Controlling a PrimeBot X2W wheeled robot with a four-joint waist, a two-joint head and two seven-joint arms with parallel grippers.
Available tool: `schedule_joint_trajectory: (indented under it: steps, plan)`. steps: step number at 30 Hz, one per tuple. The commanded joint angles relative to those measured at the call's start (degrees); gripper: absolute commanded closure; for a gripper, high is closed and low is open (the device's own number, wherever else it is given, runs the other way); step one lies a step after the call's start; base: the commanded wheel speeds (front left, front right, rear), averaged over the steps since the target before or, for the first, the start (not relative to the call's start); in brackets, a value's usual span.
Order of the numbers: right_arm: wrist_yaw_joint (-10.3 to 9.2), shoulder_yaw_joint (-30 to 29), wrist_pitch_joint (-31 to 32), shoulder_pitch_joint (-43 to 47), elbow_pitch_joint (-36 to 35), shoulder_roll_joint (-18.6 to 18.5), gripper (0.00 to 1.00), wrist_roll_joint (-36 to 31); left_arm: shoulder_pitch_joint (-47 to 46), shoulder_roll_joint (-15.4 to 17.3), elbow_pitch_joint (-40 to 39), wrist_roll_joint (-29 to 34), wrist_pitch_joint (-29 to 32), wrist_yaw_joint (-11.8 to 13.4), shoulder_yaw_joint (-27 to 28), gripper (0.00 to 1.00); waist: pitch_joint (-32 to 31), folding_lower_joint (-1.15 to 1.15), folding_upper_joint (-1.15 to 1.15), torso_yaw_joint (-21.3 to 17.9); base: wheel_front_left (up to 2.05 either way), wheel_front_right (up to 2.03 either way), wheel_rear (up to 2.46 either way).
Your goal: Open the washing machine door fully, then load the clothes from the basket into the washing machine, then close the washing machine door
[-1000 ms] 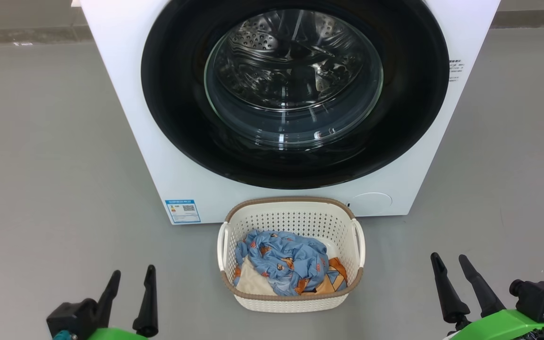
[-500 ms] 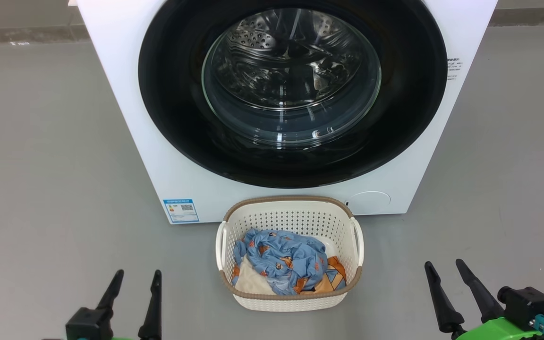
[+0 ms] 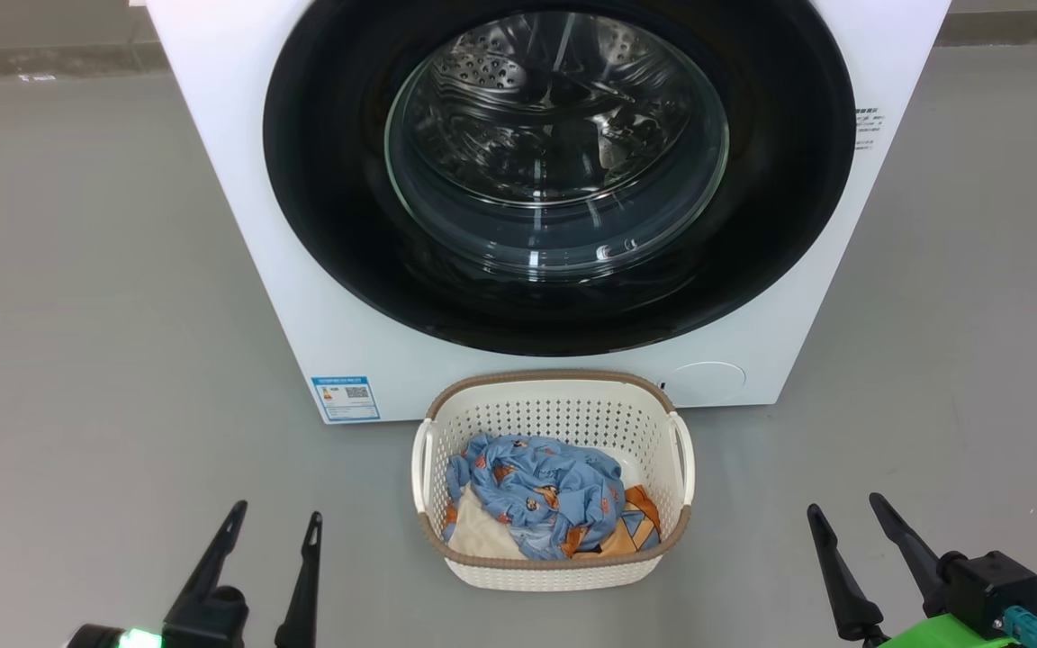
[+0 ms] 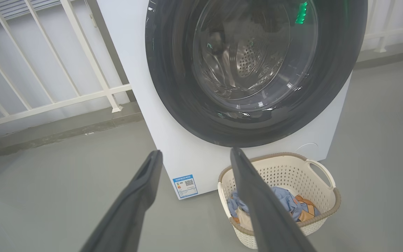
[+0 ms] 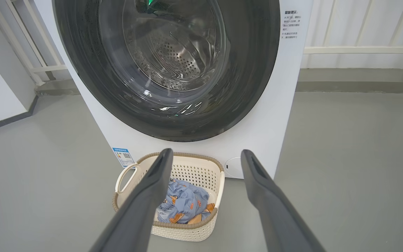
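The white washing machine (image 3: 239, 198) stands ahead, its round black door (image 3: 320, 225) shut flat against the front, steel drum visible through the glass. Right in front of it on the floor sits the cream basket (image 3: 554, 571) holding the clothes (image 3: 541, 490), light blue with orange print over cream and orange cloth. My left gripper (image 3: 274, 520) hovers open at the lower left, well left of the basket. My right gripper (image 3: 843, 506) hovers open at the lower right. Both are empty. The wrist views show the door (image 4: 173, 87) (image 5: 254, 70) and the basket (image 4: 324, 213) (image 5: 187, 232) beyond open fingers.
Grey floor (image 3: 77, 315) spreads on both sides of the machine. A white railing (image 4: 47, 87) and a low kerb run behind it on the left, and a white wall (image 5: 362, 31) with a kerb lies behind on the right. A blue label (image 3: 346, 398) marks the machine's lower left.
Left gripper has turned and slid slightly right in the head view. Right gripper has turned a little and shifted left. Basket, clothes and door are unchanged.
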Motion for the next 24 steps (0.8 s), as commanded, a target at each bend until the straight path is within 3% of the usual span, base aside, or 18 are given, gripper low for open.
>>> schedule_joint_trajectory:
  steps: [1, 24]
  plan:
    - [0.09, 1.5, -0.95, -0.83, -1.17, -1.02, 0.0, -1.86, -0.88, 1.16, -1.78, 2.04, -0.93, 0.58, 1.74, 0.0, 0.03, 0.0, 0.0, 0.06, 0.0, 0.0, 0.0]
    - [0.09, 0.56, -1.23, -1.06, -1.06, -0.93, 0.0, -3.17, -0.5, -0.16, 1.48, 2.28, -1.21, -0.59, 5.84, 0.0, 0.05, 0.0, 0.0, 0.25, 0.0, 0.0, 0.0]
